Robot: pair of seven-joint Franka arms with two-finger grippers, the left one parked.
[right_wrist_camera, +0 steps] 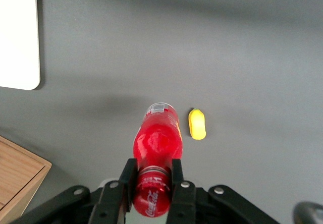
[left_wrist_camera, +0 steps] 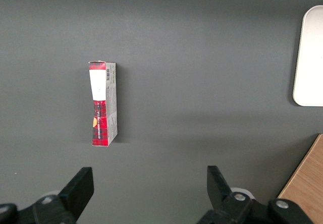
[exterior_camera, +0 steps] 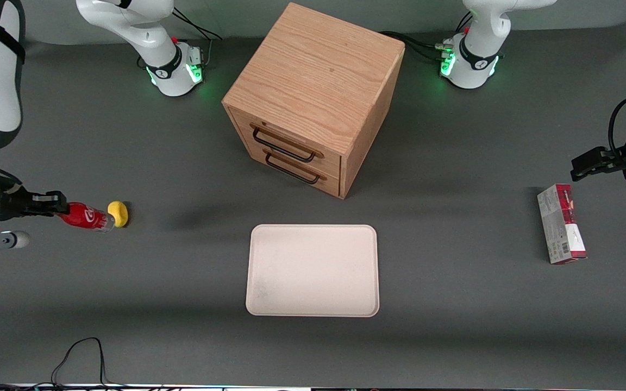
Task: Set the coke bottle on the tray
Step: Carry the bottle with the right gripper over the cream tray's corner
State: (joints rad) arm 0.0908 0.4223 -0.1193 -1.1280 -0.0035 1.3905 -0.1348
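Observation:
The small red coke bottle (exterior_camera: 86, 216) is held at its capped neck by my right gripper (exterior_camera: 55, 205), toward the working arm's end of the table. It hangs nearly straight down, seemingly lifted off the table. In the right wrist view the fingers (right_wrist_camera: 127, 176) clamp the bottle's neck just below the red cap (right_wrist_camera: 152, 199), with the red body (right_wrist_camera: 156, 135) reaching away from the gripper (right_wrist_camera: 151, 173). The cream-white tray (exterior_camera: 313, 270) lies flat mid-table, in front of the cabinet and nearer the front camera. One corner shows in the right wrist view (right_wrist_camera: 17, 37).
A yellow lemon-like lump (exterior_camera: 118, 213) lies on the table right beside the bottle's base. The wooden two-drawer cabinet (exterior_camera: 313, 95) stands mid-table, drawers closed. A red-and-white carton (exterior_camera: 561, 231) lies toward the parked arm's end. Cables (exterior_camera: 82, 361) trail at the table's front edge.

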